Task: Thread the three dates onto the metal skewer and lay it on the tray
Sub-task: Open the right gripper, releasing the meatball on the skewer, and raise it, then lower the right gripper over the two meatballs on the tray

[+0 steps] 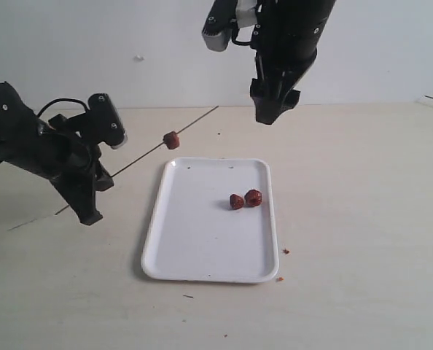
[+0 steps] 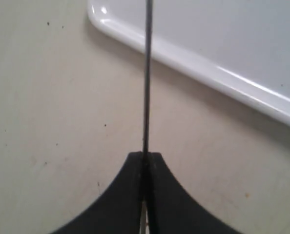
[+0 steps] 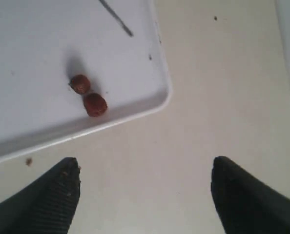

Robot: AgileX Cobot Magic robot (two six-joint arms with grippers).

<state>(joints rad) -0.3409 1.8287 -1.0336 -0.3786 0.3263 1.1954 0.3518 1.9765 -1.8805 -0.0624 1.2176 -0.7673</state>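
My left gripper is shut on the metal skewer, a thin dark rod slanting up to the right above the table. One date is threaded on it, beyond the tray's far left corner. Two more dates lie side by side on the white tray near its right rim; the right wrist view shows them too. The skewer's tip shows over the tray. High behind the tray, my right gripper hangs open and empty.
Small brown crumbs lie on the pale table off the tray's front right corner. The tray's rim passes under the skewer in the left wrist view. A white wall stands behind the table.
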